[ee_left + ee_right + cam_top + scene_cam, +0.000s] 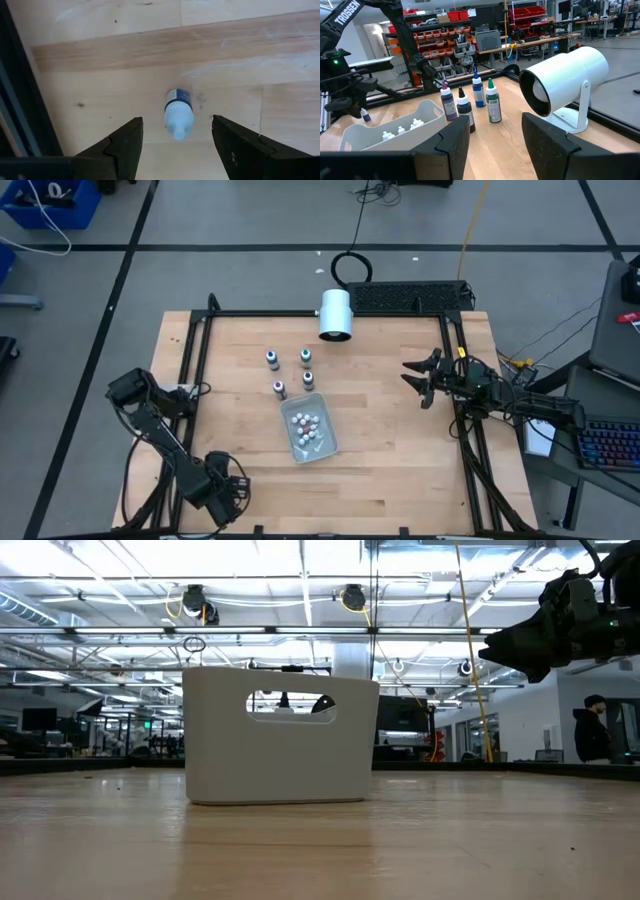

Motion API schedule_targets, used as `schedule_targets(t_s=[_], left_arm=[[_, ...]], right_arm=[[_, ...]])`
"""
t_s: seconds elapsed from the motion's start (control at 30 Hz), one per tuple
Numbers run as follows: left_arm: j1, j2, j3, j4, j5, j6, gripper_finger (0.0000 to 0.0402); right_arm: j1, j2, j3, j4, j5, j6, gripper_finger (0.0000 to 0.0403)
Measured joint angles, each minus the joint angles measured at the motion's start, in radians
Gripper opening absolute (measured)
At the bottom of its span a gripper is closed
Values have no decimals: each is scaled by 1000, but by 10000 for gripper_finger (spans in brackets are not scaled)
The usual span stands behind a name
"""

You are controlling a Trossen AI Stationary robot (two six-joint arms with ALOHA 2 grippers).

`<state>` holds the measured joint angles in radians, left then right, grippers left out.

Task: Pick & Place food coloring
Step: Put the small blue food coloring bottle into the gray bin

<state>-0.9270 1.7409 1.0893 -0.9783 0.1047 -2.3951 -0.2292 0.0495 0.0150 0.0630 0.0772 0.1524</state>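
I stood by the table and watched the food coloring bottles [306, 357]: four of them upright in a loose cluster on the bare wood, between the white bin [286, 420] and the big white cylinder [335, 315]. Their long axes ran straight up, caps on top. The right gripper [408, 373] hung at the table's right edge with its fingers parted and nothing between them. It was aimed roughly level across the boards at the cluster, so the bottles lay straight ahead of it, the black-capped one foremost from its side. The left gripper [228, 488] was off at the near left corner, also spread and empty, pointing down at a separate little bottle [178, 110] on the table between its fingers but touching neither. Whether that one stood or lay I could not be sure. Neither arm seemed clearly nearer the cluster, though the right one faced it squarely and could, I judged, close on an upright body side-on.
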Motion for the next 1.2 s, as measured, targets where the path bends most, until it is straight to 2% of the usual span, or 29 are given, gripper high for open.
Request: schedule_targets(t_s=[0.6, 0.7, 1.07, 1.2], left_arm=[[0, 0, 0, -8, -20, 3, 234], [0, 0, 0, -8, -20, 3, 208], [0, -1, 0, -9, -80, 17, 57], [-6, -1, 0, -9, -83, 18, 54]], right_arm=[[0, 0, 0, 0, 0, 0, 169], [0, 0, 0, 0, 0, 0, 169], [0, 0, 0, 0, 0, 0, 169], [0, 0, 0, 0, 0, 0, 169]])
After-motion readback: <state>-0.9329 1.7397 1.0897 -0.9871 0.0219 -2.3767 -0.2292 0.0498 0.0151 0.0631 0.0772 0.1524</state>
